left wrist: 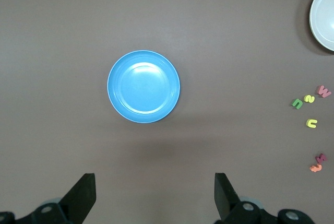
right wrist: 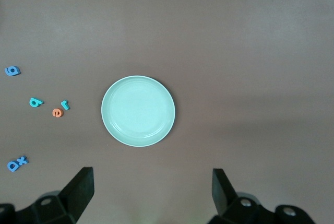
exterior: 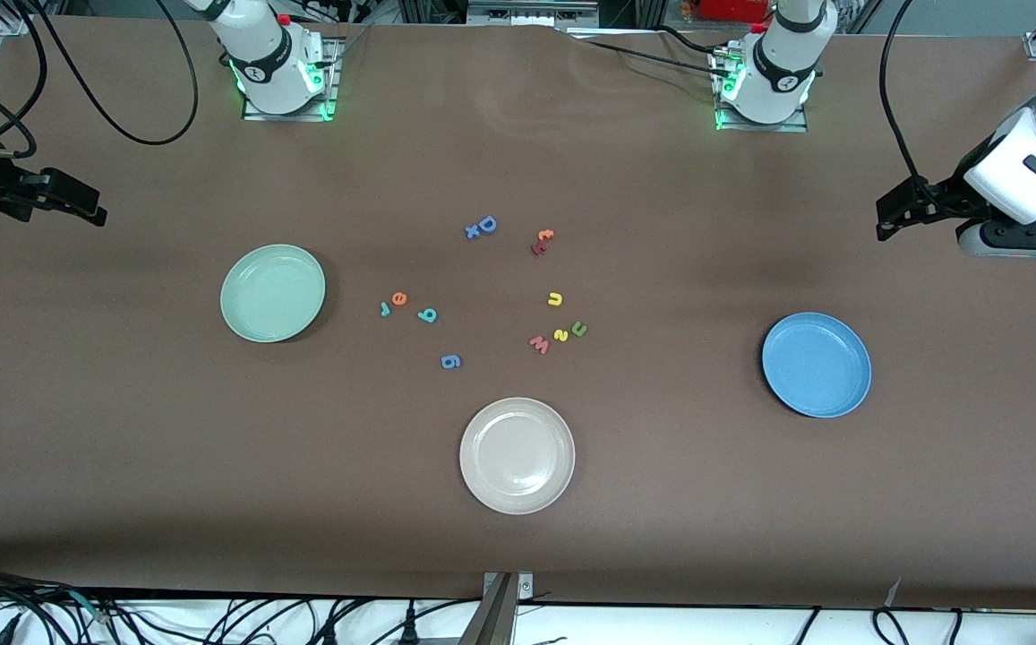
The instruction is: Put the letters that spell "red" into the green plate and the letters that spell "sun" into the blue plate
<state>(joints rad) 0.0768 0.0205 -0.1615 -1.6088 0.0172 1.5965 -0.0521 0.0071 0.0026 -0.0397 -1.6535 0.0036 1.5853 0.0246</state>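
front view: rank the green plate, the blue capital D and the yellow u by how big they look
1. green plate, by far the largest
2. blue capital D
3. yellow u, slightly smaller than the D; both are tiny, so that gap is slim

Wide brown matte worktop (exterior: 124, 448) filling view, soft shadows lying across it. Black cables (exterior: 213, 618) trailing along white floor strip at near edge. Metal bracket (exterior: 504, 596) clamping worktop's near edge.

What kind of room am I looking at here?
Probably a robotics lab: two robot arms bolted by their bases to a brown-covered table, loose cables along its edge, foam letters and plates set out like a test.
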